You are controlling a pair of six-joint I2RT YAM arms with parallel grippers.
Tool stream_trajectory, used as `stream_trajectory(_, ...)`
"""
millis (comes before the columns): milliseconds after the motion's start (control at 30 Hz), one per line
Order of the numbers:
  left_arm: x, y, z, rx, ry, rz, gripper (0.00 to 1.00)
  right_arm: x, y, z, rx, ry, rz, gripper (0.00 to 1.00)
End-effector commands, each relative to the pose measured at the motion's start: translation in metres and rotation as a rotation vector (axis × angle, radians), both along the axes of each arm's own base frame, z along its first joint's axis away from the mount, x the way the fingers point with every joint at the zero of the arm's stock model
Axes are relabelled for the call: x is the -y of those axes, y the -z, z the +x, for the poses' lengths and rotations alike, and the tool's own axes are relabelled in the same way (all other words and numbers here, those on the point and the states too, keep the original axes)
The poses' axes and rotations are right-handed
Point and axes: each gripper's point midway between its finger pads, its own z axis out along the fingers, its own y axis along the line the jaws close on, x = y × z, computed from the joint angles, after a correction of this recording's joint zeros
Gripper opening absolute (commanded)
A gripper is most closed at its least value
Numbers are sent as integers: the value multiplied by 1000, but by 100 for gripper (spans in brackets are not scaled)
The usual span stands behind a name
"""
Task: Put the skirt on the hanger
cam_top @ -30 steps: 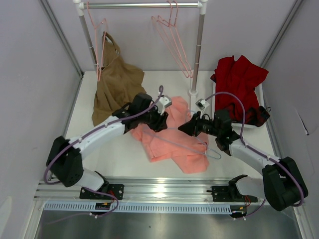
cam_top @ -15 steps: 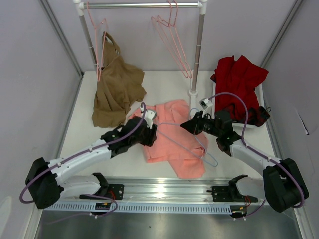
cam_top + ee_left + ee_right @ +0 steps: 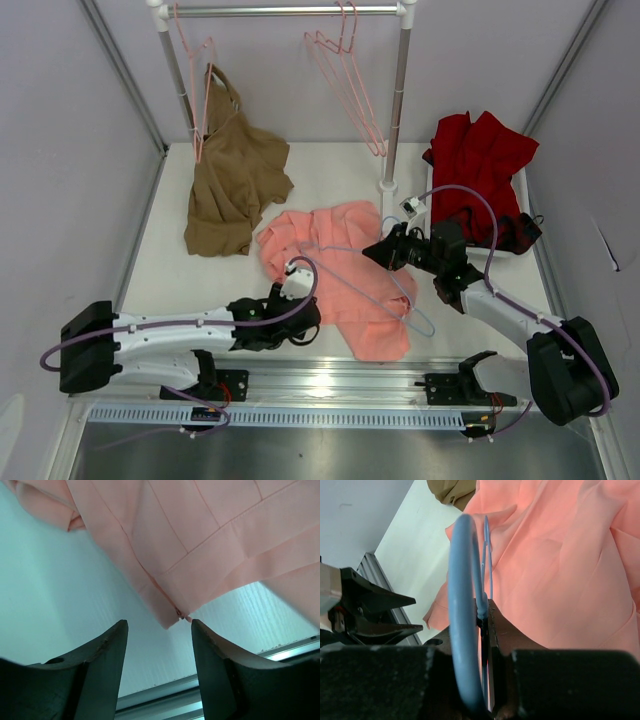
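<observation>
Setting: white table (image 3: pixel 170 285) boxed in by pale lilac walls; a metal rail (image 3: pixel 330 380) runs along 6 o'clock, and a clothes rack (image 3: pixel 290 10) at 12 o'clock carries pink wire hangers (image 3: pixel 352 90).
Other clothes: a tan garment (image 3: pixel 235 180) at 10 o'clock droops from the rack onto the table; a dark red garment (image 3: pixel 480 160) is heaped at 2 o'clock.
Skirt (image 3: pixel 345 225): plain salmon-pink, rumpled, at the table's centre, spreading toward 6 o'clock.
Hanger (image 3: pixel 400 290): thin light blue wire lying across the skirt, slanting toward 5 o'clock.
Top view only: both arms meet over the skirt, the left gripper (image 3: pixel 308 325) at its 7 o'clock edge, the right gripper (image 3: pixel 385 250) at its 3 o'clock edge.
Left wrist view only: jaws spread wide and empty, a stitched hem corner just ahead of the gap, bare table beneath.
Right wrist view only: jaws pinched tight on the hanger wire, with soft folds of skirt behind.
</observation>
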Motion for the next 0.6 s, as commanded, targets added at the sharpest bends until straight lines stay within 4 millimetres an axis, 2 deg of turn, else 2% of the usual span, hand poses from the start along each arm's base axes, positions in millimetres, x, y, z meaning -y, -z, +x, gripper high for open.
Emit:
stream_trajectory(0, -8, 10, -4, 29, -68, 28, 59, -4, -24, 8, 48, -8, 36, 0)
stream_trajectory(167, -2, 17, -7, 27, -37, 60, 60, -6, -24, 7, 44, -20, 37, 0)
stream_trajectory(367, -3, 23, 7, 85, -35, 161, 65, -8, -25, 6, 45, -30, 40, 0)
stream_trajectory(500, -5, 27, 30, 81, -61, 105, 63, -7, -27, 5, 49, -29, 44, 0)
stream_trajectory(567, -7, 21, 40, 94, -55, 67, 62, -7, -28, 5, 52, -29, 41, 0)
